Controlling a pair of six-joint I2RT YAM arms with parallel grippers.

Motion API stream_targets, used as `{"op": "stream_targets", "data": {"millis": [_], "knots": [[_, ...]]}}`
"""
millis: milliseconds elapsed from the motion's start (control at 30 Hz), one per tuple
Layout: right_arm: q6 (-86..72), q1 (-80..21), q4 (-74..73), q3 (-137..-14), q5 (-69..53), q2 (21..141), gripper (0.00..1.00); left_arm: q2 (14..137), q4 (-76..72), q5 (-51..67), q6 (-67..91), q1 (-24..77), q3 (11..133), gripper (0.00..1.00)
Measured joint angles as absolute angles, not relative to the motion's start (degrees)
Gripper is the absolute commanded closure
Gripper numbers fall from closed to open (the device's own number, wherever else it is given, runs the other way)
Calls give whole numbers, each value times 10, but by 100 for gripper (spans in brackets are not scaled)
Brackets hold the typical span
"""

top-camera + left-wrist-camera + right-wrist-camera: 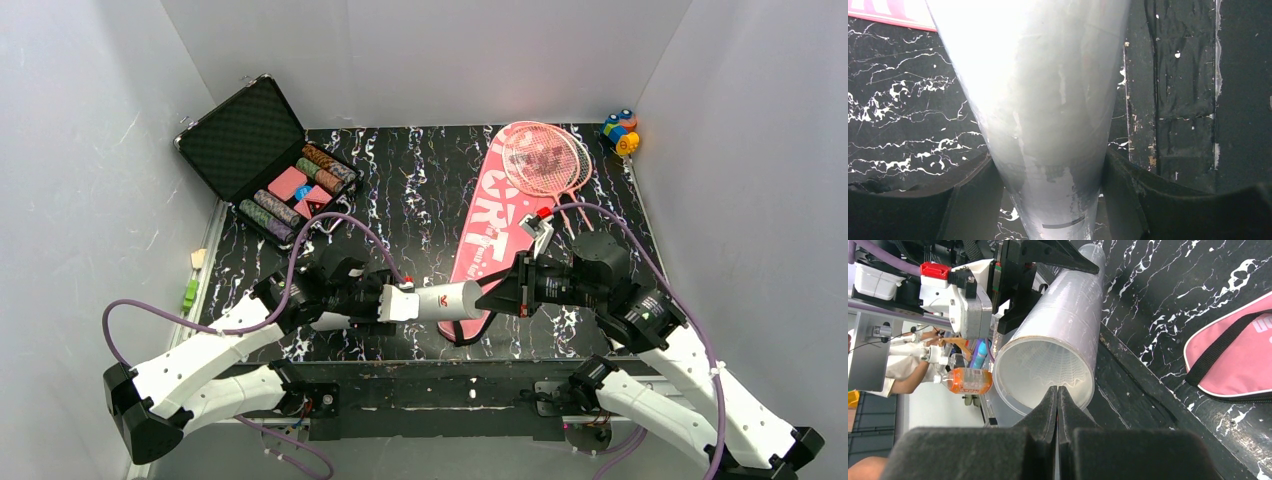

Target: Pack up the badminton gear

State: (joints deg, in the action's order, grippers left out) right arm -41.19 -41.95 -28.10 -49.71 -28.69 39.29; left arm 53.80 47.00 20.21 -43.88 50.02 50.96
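My left gripper (412,301) is shut on the long white tube (450,299) and holds it tilted above the table's near edge. In the left wrist view the tube (1038,100) fills the space between both fingers (973,200). My right gripper (503,291) is shut and empty, with its tips (1057,389) at the rim of the tube's open mouth (1048,365). White shuttlecock feathers (1048,371) show inside the tube. Two pink rackets (545,160) lie on the pink SPORT cover (497,225), which also shows in the right wrist view (1238,360).
An open black case of poker chips (270,160) stands at the back left. A small multicoloured toy (620,131) sits in the back right corner. White walls close in the table on three sides. The cover's black strap (458,335) hangs near the front edge.
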Motion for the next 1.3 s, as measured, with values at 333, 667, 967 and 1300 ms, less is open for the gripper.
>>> {"op": "stream_targets", "data": {"millis": [333, 667, 967, 1300], "knots": [[-440, -433, -215, -465, -266, 383, 99, 552, 481, 204, -407, 500, 520, 49], [-440, -477, -210, -472, -200, 391, 99, 558, 493, 197, -387, 500, 522, 49], [-416, -482, -241, -522, -175, 427, 99, 558, 483, 197, -385, 498, 522, 50], [-395, -482, -262, -556, -129, 464, 74, 559, 486, 181, -384, 495, 522, 49]]}}
